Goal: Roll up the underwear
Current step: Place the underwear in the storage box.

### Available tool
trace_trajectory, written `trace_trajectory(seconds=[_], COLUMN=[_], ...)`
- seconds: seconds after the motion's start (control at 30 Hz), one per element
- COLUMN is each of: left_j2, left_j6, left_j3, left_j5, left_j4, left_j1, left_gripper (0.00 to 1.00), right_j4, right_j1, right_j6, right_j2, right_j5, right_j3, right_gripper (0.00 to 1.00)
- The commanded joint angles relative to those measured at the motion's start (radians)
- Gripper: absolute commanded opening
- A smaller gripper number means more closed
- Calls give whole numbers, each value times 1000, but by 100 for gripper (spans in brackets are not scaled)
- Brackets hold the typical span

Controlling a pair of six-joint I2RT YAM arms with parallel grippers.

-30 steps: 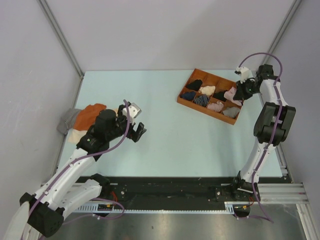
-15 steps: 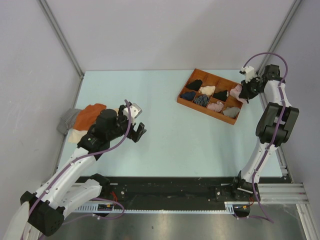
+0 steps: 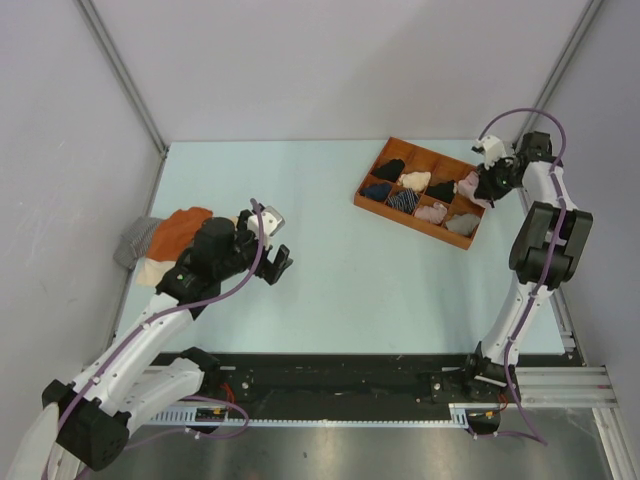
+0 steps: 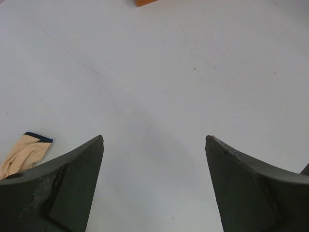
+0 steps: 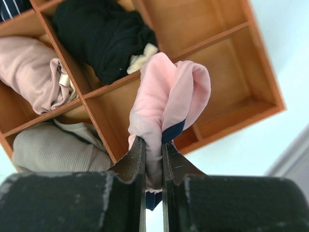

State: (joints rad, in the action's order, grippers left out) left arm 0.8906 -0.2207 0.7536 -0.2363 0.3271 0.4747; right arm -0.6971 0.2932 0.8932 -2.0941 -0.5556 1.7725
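Observation:
The underwear (image 5: 166, 96) is a rolled light pink bundle with dark navy edging. My right gripper (image 5: 153, 142) is shut on it and holds it above the orange tray's (image 5: 227, 36) right-hand compartments; from above the gripper (image 3: 487, 184) is at the tray's far right end with pink fabric (image 3: 470, 184) showing. My left gripper (image 4: 153, 139) is open and empty, well above bare table; in the top view it (image 3: 272, 262) is at the left-middle of the table.
The tray (image 3: 372, 203) holds several rolled garments: black (image 5: 104, 34), pale pink (image 5: 31, 67), grey-beige ribbed (image 5: 53, 147). A pile of orange (image 3: 178, 228), cream and grey cloths lies at the table's left edge. A cream cloth corner with navy edging (image 4: 24, 152) lies left of my left gripper.
My right gripper with the pink bundle swung up and right off the tray's edge, then came back slightly over the tray's right end. The left arm barely moved.

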Motion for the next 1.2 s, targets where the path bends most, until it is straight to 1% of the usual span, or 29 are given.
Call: trace_trajectory(seconds=[0.0,0.2,0.37,0.5,0.63,0.73,0.77,0.83,0.87,0.97,1.03,1.07,1.17], left_j2=[2,7,7,10,13,13,13,11,13,16,18,16,13], left_j6=[-20,-22,-20,-20,-22,-20,-22,-22,-20,-20,-22,-19,-19], left_j3=[0,1,-2,-2,0,0,0,-2,0,3,3,3,1], left_j5=[6,5,5,5,2,3,3,3,3,2,2,3,3], left_j4=[-3,-2,-2,-2,0,0,0,0,0,1,1,3,1], left_j1=[-8,-10,-10,-10,-10,-10,-10,-11,-10,-10,-10,-11,-10], left_gripper=[90,90,90,90,90,90,90,90,90,90,90,90,90], right_j4=[-24,-13,8,10,-36,-77,-90,-94,-97,-111,-119,-120,-125], right_j1=[-22,-52,-74,-75,-74,-55,-49,-26,-22,-8,-5,-5,-5], right_j6=[49,55,9,-34,-43,-63,-71,-91,-96,-103,-111,-114,-125], right_j2=[-41,-87,-142,-175,-214,-215,-205,-164,-149,-92,-64,-57,-43], right_j5=[31,95,144,155,189,166,154,105,92,56,45,42,34], right_j3=[-16,-27,-8,13,45,73,79,81,84,96,105,108,125], right_gripper=[0,0,0,0,0,13,20,26,32,41,43,45,48])
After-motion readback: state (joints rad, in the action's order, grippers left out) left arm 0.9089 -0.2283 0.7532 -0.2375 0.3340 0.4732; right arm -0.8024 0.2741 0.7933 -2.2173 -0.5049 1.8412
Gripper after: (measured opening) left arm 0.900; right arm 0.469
